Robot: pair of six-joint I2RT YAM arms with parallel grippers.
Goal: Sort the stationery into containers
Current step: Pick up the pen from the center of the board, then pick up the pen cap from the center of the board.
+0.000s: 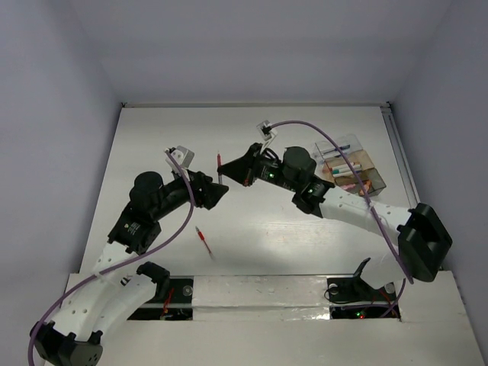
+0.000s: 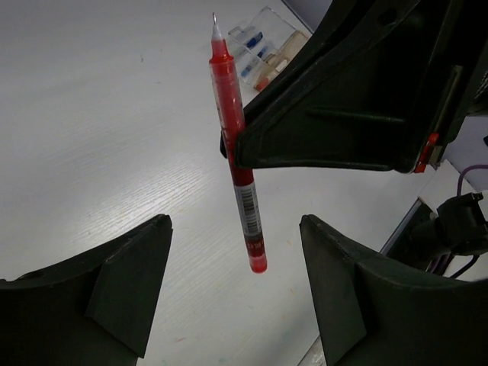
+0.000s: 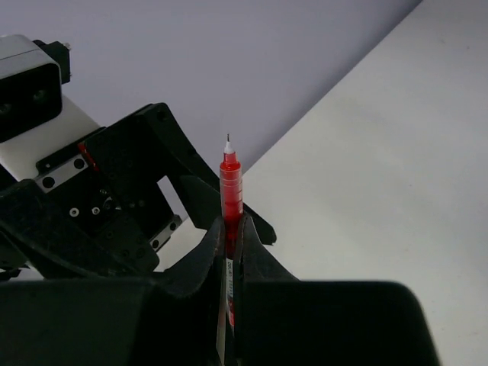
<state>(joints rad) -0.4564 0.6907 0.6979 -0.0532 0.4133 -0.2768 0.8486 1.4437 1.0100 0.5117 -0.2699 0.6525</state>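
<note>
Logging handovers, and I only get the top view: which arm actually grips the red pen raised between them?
Observer: The right fingers are shut on the red pen, tip up.
Operator: And the left?
Observer: The left fingers stand open either side of its lower end, not touching it.
Operator: Any marking on it?
Observer: A barcode label below the grip.

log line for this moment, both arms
right jaws: shut on red pen, tip up | left jaws: open, not touching pen | red item: loose on table | organiser box: far right
</note>
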